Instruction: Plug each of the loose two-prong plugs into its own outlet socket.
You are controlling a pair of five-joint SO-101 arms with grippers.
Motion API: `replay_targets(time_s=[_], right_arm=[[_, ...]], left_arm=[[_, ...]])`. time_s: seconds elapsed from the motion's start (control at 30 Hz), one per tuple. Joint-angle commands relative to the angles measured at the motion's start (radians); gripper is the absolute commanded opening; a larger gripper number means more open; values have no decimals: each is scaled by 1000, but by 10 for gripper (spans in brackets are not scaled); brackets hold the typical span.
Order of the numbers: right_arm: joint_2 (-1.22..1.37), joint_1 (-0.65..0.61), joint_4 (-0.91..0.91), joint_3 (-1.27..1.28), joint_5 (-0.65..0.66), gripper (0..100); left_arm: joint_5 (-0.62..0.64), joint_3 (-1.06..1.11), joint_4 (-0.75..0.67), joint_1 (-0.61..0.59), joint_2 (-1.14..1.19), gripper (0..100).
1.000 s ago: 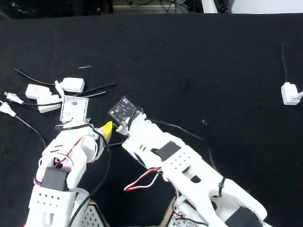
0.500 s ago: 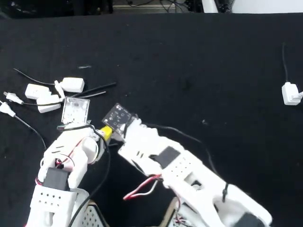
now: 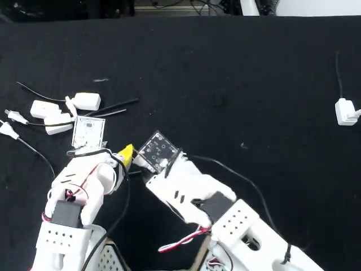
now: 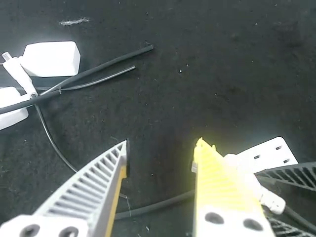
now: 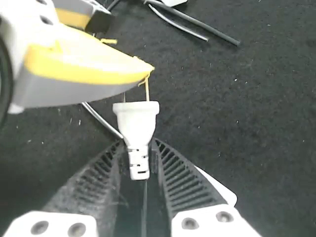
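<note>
One white two-prong plug [image 5: 136, 116] is clamped in my right gripper [image 5: 138, 145], just beside my partly open left gripper [image 4: 162, 148]; white outlet blocks [image 3: 87, 101] beyond it seemingly await every plug.

A black cloth [image 3: 237, 73] covers the table, matte and slightly fuzzy, flecked here and there with pale specks. A small whitish wisp of lint [image 3: 101, 80] lies on it toward the far left side. Past the cloth's far edge, a tangle of dark cables [image 3: 194, 5] sits on the floor, with a white panel [image 3: 316, 7] beside it at the far right corner
</note>
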Motion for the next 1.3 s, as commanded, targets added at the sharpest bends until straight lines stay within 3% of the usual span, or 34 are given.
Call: replay_targets(time_s=[0.0, 0.37, 1.27], right_arm=[[-73, -14, -6, -10, -20, 11], [-73, -14, -178, 74, -23, 11], [-81, 6, -196, 77, -91, 11]], left_arm=[[-11, -12, -8, 13, 0, 223], [-11, 8, -12, 15, 2, 223], [-44, 53, -14, 90, 2, 223]])
